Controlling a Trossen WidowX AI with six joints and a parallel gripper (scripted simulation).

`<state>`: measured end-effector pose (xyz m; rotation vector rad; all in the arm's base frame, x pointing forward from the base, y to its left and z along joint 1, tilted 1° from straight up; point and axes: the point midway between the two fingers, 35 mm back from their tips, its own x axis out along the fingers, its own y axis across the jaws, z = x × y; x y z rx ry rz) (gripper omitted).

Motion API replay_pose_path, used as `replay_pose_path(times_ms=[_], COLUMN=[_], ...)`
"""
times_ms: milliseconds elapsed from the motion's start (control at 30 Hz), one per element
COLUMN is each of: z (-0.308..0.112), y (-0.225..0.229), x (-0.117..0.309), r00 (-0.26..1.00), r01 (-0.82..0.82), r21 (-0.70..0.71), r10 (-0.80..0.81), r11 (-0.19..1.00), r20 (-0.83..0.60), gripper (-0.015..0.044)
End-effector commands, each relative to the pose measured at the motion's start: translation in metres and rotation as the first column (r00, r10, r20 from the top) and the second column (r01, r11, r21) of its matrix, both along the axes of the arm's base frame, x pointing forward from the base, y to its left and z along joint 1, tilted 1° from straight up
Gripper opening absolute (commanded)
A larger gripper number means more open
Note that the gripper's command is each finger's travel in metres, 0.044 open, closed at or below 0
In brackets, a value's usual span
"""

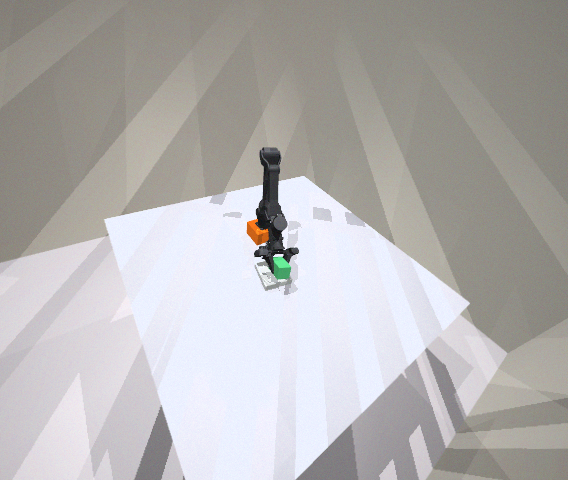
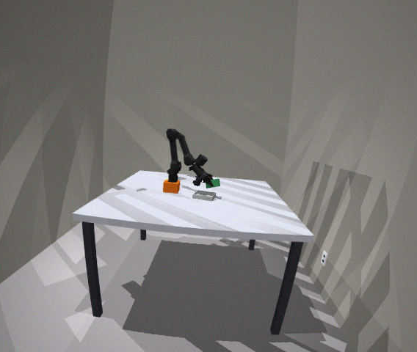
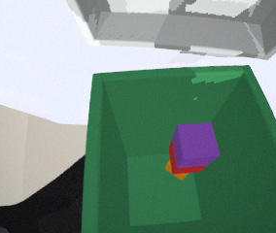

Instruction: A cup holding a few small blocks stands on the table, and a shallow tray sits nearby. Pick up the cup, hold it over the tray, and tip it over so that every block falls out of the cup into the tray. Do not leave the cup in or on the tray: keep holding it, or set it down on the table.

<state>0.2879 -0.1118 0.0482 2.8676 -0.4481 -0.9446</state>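
The white table (image 1: 232, 351) (image 2: 186, 212) carries the arm, whose orange base (image 1: 255, 232) (image 2: 171, 186) stands behind the tray. The shallow grey tray (image 1: 261, 277) (image 2: 202, 197) (image 3: 177, 33) lies on the table, beyond the cup's far rim in the wrist view, a strip of tabletop showing between them. The green cup (image 1: 281, 268) (image 2: 214, 183) (image 3: 110, 194) is off the table, its walls clamped by the gripper (image 1: 276, 258) (image 2: 208, 182), and it looks a little tilted in the exterior view. The relation that matters is cup mouth to tray: from above the cup overlaps one side of the tray, though its height makes the exact offset hard to judge. The tip should probably go over that far rim, with the mouth centred first, or blocks may land beside the tray. Within the cup sit the purple block (image 3: 196, 143), the red block (image 3: 189, 170) under it, and the orange block (image 3: 177, 175) lowest, none yet poured.
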Motion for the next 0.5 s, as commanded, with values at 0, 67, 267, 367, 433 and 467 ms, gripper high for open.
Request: replay_pose_path(times_ms=[0,67,267,367,433,467], z=[0.0007,0.0006,0.0003,-0.0008,-0.0015,-0.0018], y=[-0.0011,-0.001,-0.0011,-0.0015,-0.0018,-0.0019], x=[0.001,0.0011,0.0015,0.0026,0.0033,0.0036], r00=[0.998,0.997,0.997,0.996,0.995,0.995], r01=[0.048,0.063,0.065,0.064,0.063,0.062], r21=[0.055,0.078,0.079,0.074,0.07,0.068], r10=[-0.049,-0.066,-0.068,-0.068,-0.067,-0.067], r11=[0.997,0.995,0.995,0.995,0.996,0.996], r20=[0.026,0.034,0.039,0.056,0.067,0.073], gripper=[0.0,0.0,0.0,0.0,0.0,0.0])
